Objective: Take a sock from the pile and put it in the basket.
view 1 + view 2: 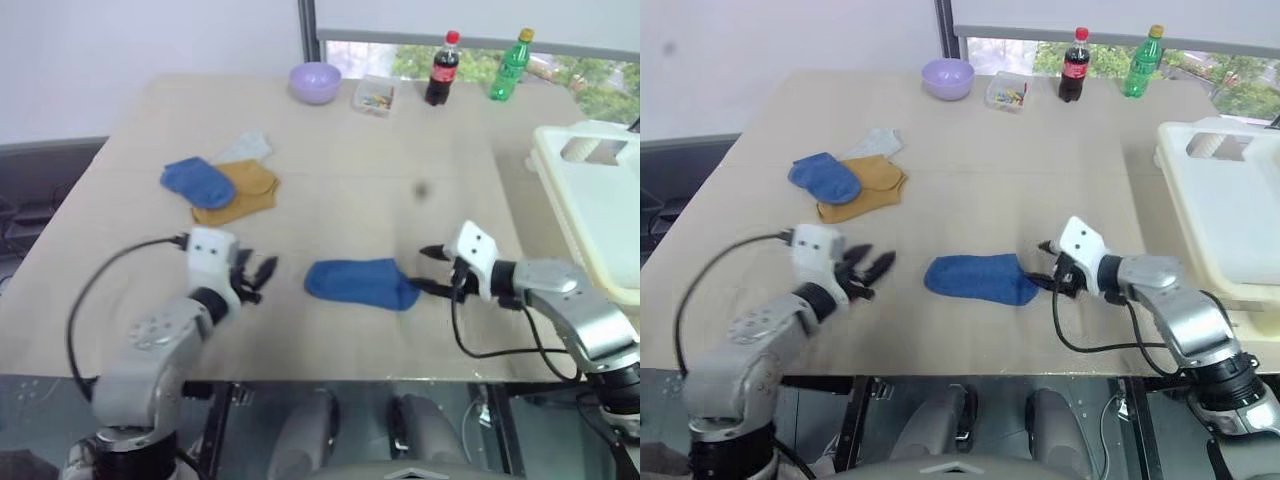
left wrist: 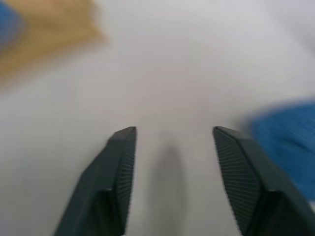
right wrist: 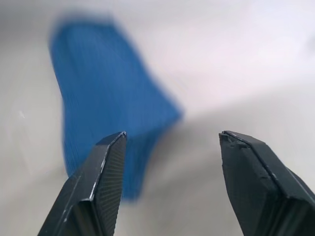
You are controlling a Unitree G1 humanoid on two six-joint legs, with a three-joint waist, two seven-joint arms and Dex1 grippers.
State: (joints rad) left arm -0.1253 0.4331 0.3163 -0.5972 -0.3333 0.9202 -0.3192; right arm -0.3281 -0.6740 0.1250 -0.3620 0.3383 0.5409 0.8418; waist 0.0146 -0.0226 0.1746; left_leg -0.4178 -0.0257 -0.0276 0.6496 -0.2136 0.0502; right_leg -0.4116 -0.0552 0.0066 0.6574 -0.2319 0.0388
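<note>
Blue sock (image 1: 360, 283) flat on surface (image 1: 340, 190), near front edge, lying alone between the two grippers. Left gripper (image 1: 262, 275) just off sock's left end, not touching, fingers (image 2: 115, 172) apart with a clear gap, nothing held. Right gripper (image 1: 432, 270) at sock's right end, lower fingertip close against the fabric, contact unclear; fingers (image 3: 96, 187) part open, empty, sock ahead of them in right wrist view.

Pile (image 1: 222, 182) farther back on the left, well apart from the lone sock: blue sock on its left, mustard sock (image 1: 240, 193) under and beside it, pale grey sock (image 1: 246, 147) at the back, all overlapping or touching.

Basket (image 1: 597, 205) at right edge of surface, cream-white, slot handle visible near its back rim, well apart from both sock and pile. Inside of basket hard to see.

Along far edge: purple bowl (image 1: 315, 82), small clear box (image 1: 374, 96) with coloured bits just right of it, cola bottle (image 1: 442, 69) with red cap, green bottle (image 1: 509, 66) with yellow cap, both upright, near each other.

Small dark smudge (image 1: 420, 189) on left eye's lens, seen between lone sock and far row.
</note>
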